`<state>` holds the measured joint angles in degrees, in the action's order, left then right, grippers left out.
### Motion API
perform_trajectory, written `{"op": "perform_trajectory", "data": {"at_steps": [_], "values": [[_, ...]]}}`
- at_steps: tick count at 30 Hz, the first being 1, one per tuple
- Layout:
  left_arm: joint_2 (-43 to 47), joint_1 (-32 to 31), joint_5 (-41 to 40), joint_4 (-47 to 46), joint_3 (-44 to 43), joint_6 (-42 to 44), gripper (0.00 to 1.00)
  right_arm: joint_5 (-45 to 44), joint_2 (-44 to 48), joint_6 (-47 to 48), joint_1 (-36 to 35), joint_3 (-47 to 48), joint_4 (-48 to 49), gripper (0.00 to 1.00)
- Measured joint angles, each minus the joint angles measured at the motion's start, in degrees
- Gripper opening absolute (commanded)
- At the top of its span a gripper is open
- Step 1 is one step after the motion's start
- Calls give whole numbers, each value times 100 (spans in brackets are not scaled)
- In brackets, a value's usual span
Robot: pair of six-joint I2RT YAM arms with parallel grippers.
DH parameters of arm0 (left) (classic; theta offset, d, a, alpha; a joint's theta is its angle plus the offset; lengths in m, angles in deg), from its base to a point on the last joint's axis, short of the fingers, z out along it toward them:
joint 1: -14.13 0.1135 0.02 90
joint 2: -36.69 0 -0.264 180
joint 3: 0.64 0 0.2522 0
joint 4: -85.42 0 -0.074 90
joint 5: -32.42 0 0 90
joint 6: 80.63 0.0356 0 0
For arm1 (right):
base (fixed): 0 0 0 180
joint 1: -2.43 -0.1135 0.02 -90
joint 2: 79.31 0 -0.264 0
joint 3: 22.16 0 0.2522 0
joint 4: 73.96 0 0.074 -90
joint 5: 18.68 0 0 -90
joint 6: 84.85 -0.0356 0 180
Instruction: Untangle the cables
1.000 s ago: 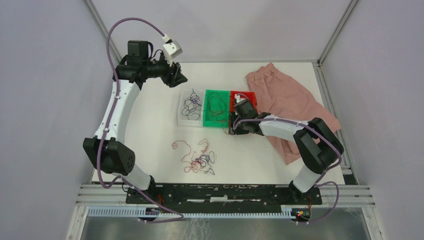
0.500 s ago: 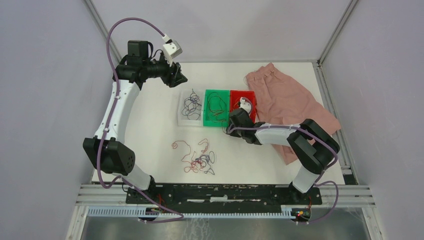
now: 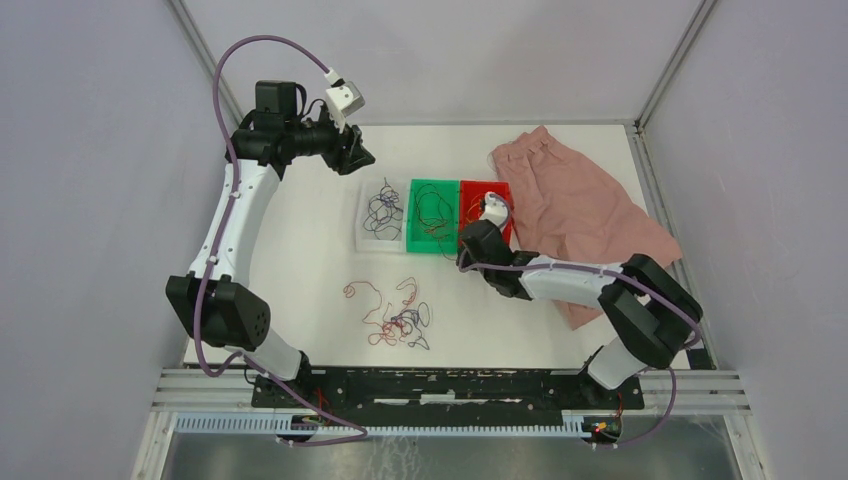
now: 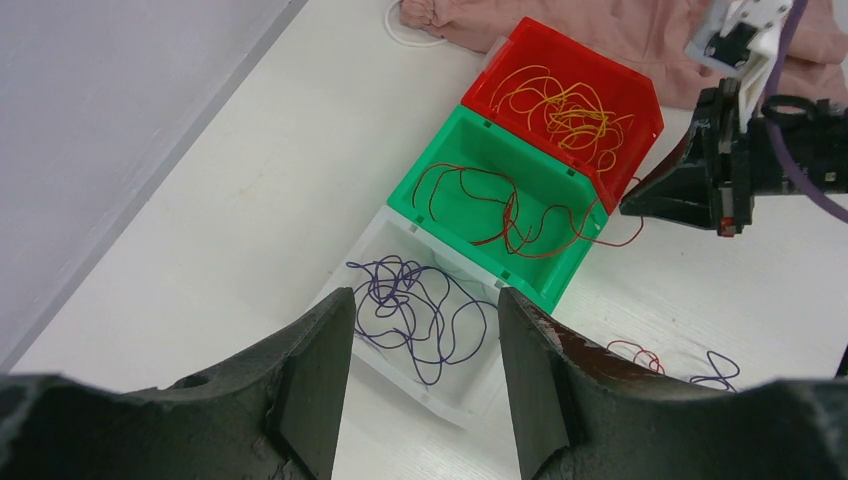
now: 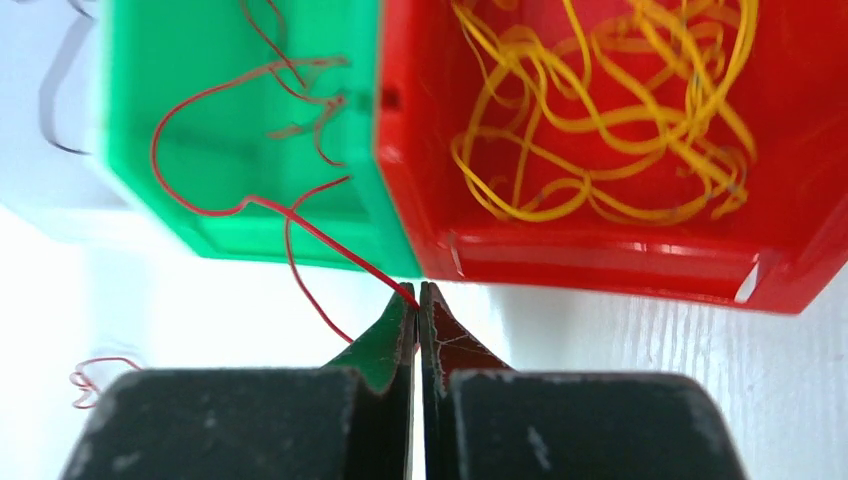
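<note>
The right gripper (image 5: 418, 292) is closed tight on a red wire (image 5: 300, 225) at the green bin's (image 5: 250, 245) near edge; the wire is looped back into that bin. Yellow wires (image 5: 600, 110) are held in the adjoining red bin (image 5: 600, 265). The left gripper (image 4: 422, 310) is held open and empty above purple wires (image 4: 400, 290) in the clear bin (image 4: 440, 400) on the green bin's other side. A mixed tangle (image 3: 400, 320) is seen nearer than the green bin.
</note>
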<state>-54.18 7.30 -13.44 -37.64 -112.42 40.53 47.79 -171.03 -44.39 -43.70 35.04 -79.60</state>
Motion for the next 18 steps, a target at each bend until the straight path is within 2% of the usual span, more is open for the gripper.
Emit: {"op": "perform_trajectory", "data": {"at_steps": [7, 14, 18], "values": [[0, 0, 0, 0, 0, 0, 63, -94, 153, 861, 0, 901, -293, 0], [17, 0, 0, 0, 0, 0, 63, -70, -1084, 1714, 2, 2496, -1172, 0], [28, 0, 0, 0, 0, 0, 63, -120, -1631, 2063, 13, 2918, -1698, 0]]}}
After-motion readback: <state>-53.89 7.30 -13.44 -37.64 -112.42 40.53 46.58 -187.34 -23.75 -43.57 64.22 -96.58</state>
